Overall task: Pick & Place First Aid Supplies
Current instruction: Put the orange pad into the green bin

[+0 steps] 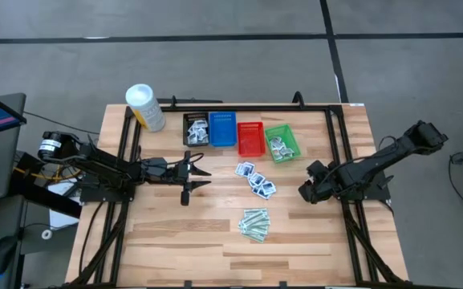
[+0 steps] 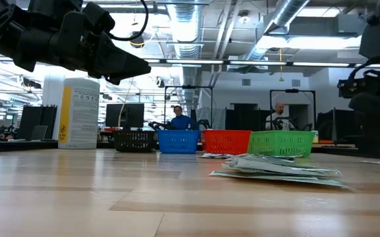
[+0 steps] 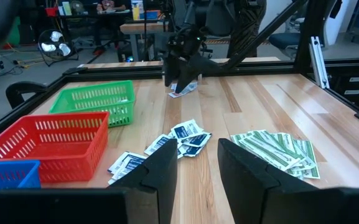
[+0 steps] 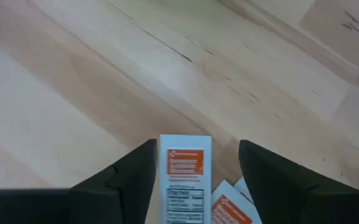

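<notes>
While my right claw (image 4: pixel 195 171) hangs with fingers apart over two red-print packets (image 4: pixel 184 177) on the bench (image 4: pixel 92 93) near its right edge, closing now risks pinching both — they overlap. My left claw (image 1: pixel 192 177), also apart, waits mid-bench.

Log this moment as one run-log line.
left gripper: open, waiting mid-table | right gripper: open over red-print packets on table | green strips: loose | blue-print packets: loose

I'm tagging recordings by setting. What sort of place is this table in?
Most likely an open robotics lab or workshop. The low view shows exposed ceiling ducts and seated people at monitor desks behind the table; the left wrist view shows cluttered workbenches and a floor fan.
</notes>
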